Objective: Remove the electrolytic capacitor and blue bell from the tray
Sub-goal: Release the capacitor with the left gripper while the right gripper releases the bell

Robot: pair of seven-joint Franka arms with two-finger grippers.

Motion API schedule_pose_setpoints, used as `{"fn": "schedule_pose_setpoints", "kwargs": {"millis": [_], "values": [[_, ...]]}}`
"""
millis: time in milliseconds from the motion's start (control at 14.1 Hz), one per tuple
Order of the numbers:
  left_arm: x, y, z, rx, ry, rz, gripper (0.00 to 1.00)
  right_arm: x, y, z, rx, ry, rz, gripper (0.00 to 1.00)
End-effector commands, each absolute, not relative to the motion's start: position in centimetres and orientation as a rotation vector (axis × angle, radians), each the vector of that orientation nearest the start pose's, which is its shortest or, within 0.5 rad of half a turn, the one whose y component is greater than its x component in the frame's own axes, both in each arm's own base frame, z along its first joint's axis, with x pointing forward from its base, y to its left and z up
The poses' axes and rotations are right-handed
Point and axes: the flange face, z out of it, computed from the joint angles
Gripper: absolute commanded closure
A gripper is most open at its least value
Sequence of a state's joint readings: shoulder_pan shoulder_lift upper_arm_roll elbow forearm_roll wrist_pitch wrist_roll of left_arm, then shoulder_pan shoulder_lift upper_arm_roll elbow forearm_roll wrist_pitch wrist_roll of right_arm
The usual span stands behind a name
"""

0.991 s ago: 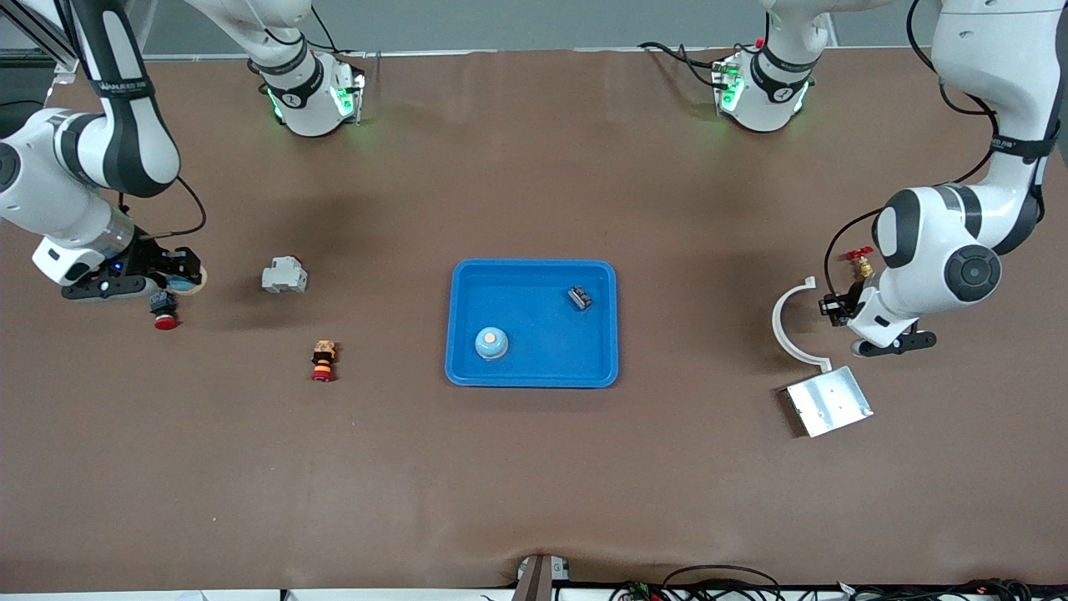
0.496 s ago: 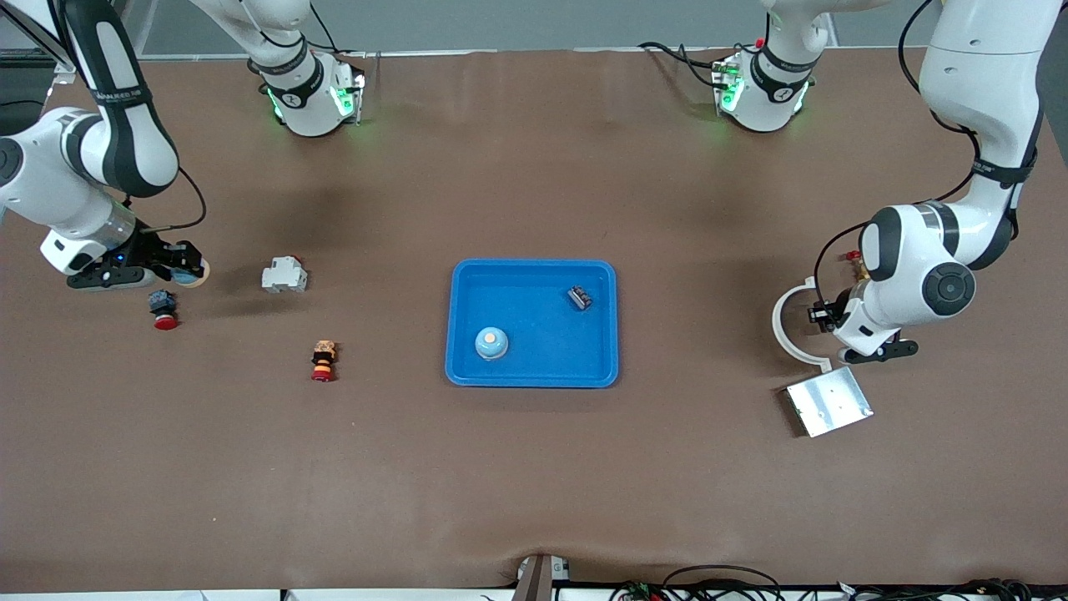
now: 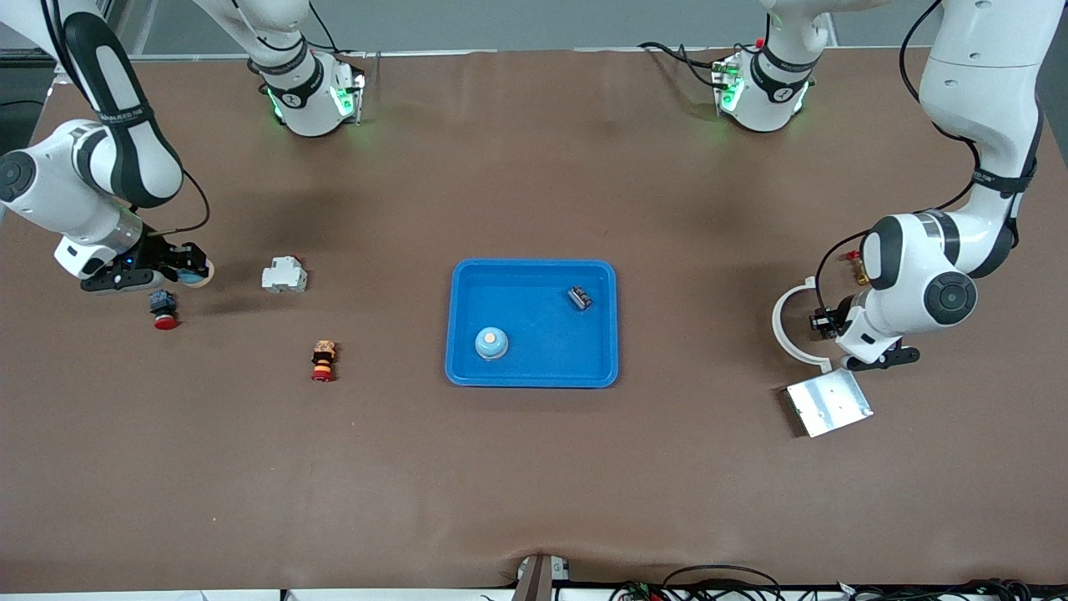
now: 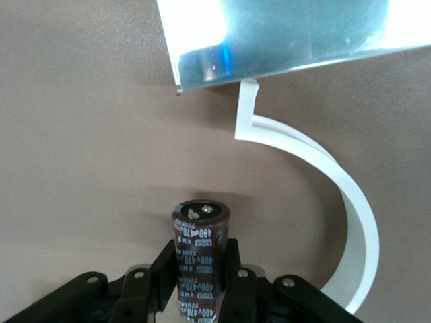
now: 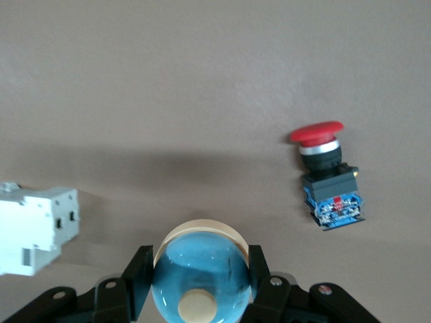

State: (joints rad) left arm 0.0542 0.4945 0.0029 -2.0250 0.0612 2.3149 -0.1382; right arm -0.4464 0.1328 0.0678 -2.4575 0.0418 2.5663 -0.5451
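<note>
The left gripper clamps a dark cylindrical capacitor with printed sleeve, over the table beside a curved white plastic bracket and shiny metal plate. The right gripper clamps a glossy blue domed bell, over the table near a red mushroom-head button and white boxy breaker.

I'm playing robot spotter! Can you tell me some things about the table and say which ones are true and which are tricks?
1. The left gripper holds a capacitor. True.
2. The right gripper is empty. False: it is shut on a blue bell.
3. The blue tray is empty. False: a bell and a small dark part lie in it.
4. A white curved piece lies beside a metal plate. True.
</note>
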Motion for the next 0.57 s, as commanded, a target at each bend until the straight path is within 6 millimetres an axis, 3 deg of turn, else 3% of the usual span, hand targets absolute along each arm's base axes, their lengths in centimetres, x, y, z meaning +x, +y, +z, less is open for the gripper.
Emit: {"fn": "schedule_pose_setpoints", "kwargs": {"millis": [0, 425, 496], "values": [[58.1, 3.8, 18.2, -3.059, -0.193, 0.313, 0.95, 44.0, -19.1, 23.9, -3.089, -0.234, -0.024, 1.0], [58.0, 3.3, 17.7, -3.056, -0.211, 0.323, 0.86, 43.8, -19.5, 21.7, -3.083, -0.23, -0.012, 1.0], [58.0, 3.2, 17.7, -3.056, -0.208, 0.323, 0.79, 43.9, -19.4, 21.8, -3.09, -0.235, -0.027, 1.0]]}}
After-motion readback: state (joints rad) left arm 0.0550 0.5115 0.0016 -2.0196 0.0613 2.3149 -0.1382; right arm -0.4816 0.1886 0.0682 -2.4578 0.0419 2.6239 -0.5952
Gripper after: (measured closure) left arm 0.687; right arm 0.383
